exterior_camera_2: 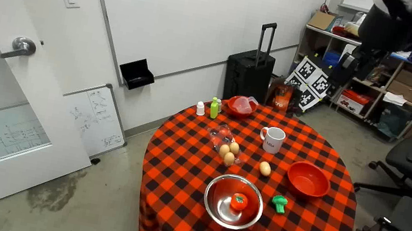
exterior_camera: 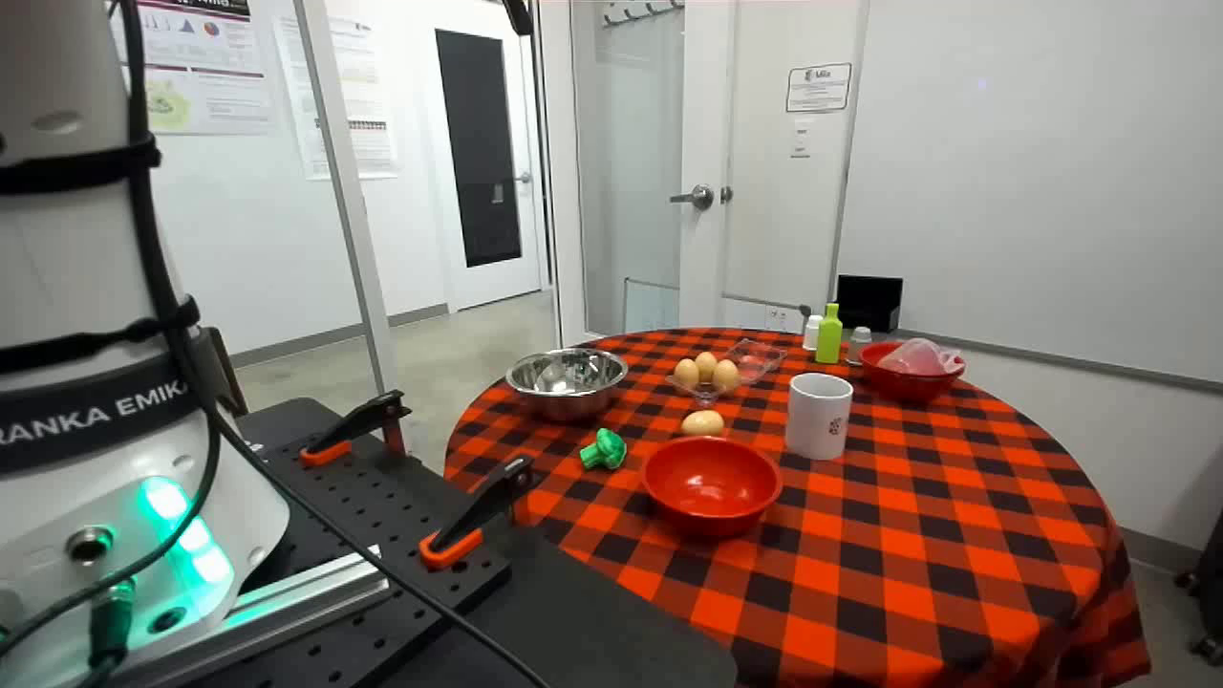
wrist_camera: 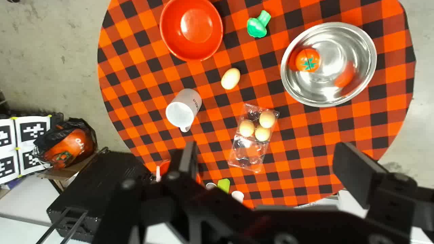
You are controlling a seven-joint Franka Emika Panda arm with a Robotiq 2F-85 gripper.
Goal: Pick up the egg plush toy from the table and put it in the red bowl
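Observation:
The egg plush toy (exterior_camera: 702, 423) lies alone on the checked tablecloth beside the red bowl. It also shows in an exterior view (exterior_camera_2: 265, 168) and in the wrist view (wrist_camera: 230, 78). The red bowl (exterior_camera: 712, 485) stands empty near the table edge on the robot's side; it shows in an exterior view (exterior_camera_2: 308, 179) and at the top of the wrist view (wrist_camera: 191, 29). My gripper (wrist_camera: 266, 148) is open with nothing between its fingers, high above the table. In an exterior view my gripper (exterior_camera_2: 340, 73) hangs at the upper right, well away from the egg and bowl.
A clear carton (wrist_camera: 249, 152) holds three similar eggs. A white mug (exterior_camera: 819, 416), green broccoli toy (exterior_camera: 604, 449) and steel bowl (exterior_camera_2: 230, 220) with a toy tomato (exterior_camera_2: 239, 201) surround the egg. A second red bowl (exterior_camera: 908, 382), green bottle (exterior_camera: 828, 334) and white shakers stand farther off.

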